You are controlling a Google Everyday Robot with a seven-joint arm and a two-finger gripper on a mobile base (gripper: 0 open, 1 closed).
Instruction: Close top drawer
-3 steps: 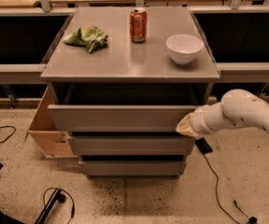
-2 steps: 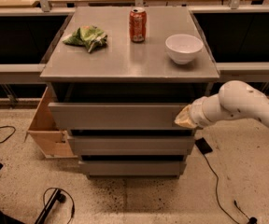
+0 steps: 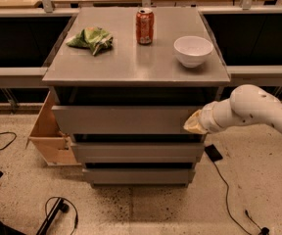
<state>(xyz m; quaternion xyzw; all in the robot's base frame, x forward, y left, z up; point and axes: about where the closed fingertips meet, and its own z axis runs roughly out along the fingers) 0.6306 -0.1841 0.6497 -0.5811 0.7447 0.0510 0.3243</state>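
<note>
The top drawer (image 3: 124, 119) is a wide grey metal drawer with a flat front. It stands pulled out a little from the grey cabinet (image 3: 136, 67), with a dark gap above its front. My gripper (image 3: 194, 123) sits at the end of the white arm (image 3: 251, 110), which comes in from the right. It is against the right end of the top drawer's front panel. Two shorter grey drawer fronts (image 3: 137, 152) lie below.
On the cabinet top stand a red soda can (image 3: 145, 27), a white bowl (image 3: 193, 51) and a green chip bag (image 3: 92, 39). A cardboard box (image 3: 50, 133) sits left of the cabinet. Black cables (image 3: 58, 212) lie on the speckled floor.
My gripper has barely moved and is still at the right end of the drawer's front. The drawer front has moved in a little towards the cabinet.
</note>
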